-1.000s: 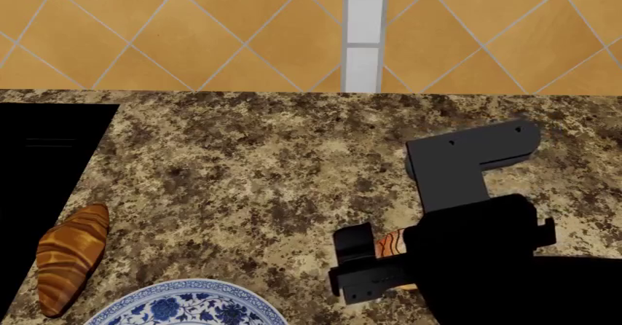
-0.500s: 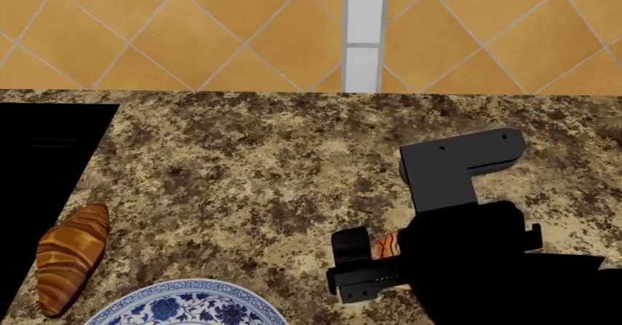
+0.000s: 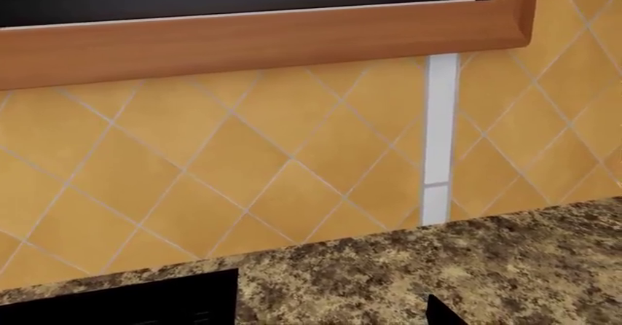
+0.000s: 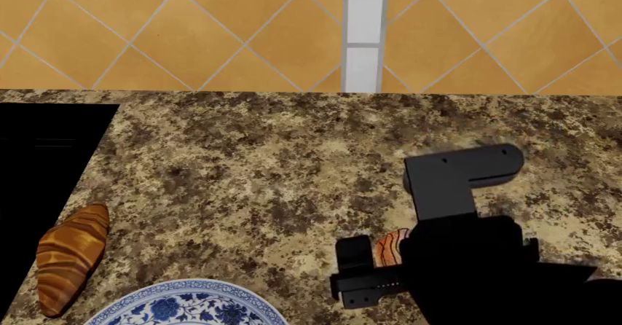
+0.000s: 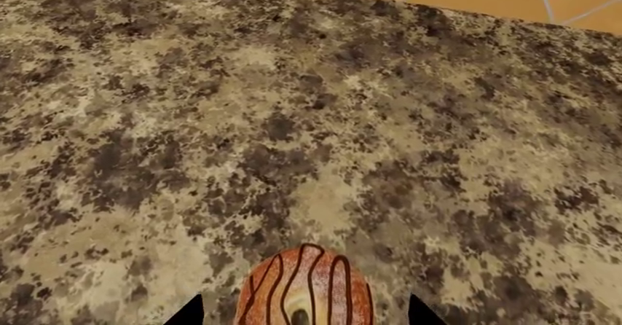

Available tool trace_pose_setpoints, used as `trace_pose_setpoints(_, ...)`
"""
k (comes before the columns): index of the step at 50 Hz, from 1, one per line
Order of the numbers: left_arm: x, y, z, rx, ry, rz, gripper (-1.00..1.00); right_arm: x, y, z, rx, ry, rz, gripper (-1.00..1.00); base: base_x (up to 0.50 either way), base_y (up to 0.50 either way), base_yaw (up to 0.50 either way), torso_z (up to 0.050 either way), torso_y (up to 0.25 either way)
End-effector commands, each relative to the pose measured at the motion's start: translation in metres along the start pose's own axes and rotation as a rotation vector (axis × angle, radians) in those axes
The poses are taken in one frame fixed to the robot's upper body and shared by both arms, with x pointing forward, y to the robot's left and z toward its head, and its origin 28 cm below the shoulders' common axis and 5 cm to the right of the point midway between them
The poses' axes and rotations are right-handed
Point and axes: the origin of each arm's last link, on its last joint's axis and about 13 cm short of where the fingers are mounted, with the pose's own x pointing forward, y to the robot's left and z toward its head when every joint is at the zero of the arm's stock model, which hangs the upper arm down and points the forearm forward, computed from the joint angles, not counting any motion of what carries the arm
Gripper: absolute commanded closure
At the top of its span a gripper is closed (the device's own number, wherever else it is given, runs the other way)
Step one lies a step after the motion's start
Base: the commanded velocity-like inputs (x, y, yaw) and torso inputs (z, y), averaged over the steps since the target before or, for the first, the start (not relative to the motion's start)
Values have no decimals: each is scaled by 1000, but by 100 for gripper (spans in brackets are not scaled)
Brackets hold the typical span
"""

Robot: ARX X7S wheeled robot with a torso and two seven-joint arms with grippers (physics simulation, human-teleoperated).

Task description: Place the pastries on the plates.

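Right gripper (image 4: pixel 374 267) is open over the round, squiggle-striped cake (image 4: pixel 391 247) on speckled granite (image 4: pixel 253 172).

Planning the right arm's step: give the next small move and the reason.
Probably lower the right gripper around the small cake and close on it before carrying it toward the blue-rimmed plate: the cake sits below its open fingers, and the plate's visible part is bare.

Head above counter (image 4: pixel 253 165) (wrists closer)
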Motion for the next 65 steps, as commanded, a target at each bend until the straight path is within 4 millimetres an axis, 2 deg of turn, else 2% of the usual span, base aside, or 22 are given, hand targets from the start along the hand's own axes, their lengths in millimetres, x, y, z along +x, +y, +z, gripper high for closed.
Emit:
trace_pose_setpoints(1, 3, 2, 3, -43, -23, 2, -100, 4, 2, 0, 41, -17, 41, -100, 0, 0, 0, 0, 0)
trace_pose_setpoints(7, 2, 2, 4, -45, -26, 0, -100, 4, 4, 0, 27, -18, 41, -100, 0, 0, 0, 0, 0)
trace_pose_setpoints(8, 6, 0, 6, -50, -31, -18, -100, 17, 1, -1, 34, 9, 36, -100, 0, 0, 0, 0, 0)
trace_pose_setpoints(13, 7, 0, 6, -50, -31, -17, -100, 21, 1, -3, 37, 22, 35, -100, 0, 0, 0, 0, 0)
trace_pose_setpoints(65, 0, 0, 8, -62, -24, -25, -100, 37, 7, -25, 53, 102, 54, -100, 1, 0, 0, 0, 0)
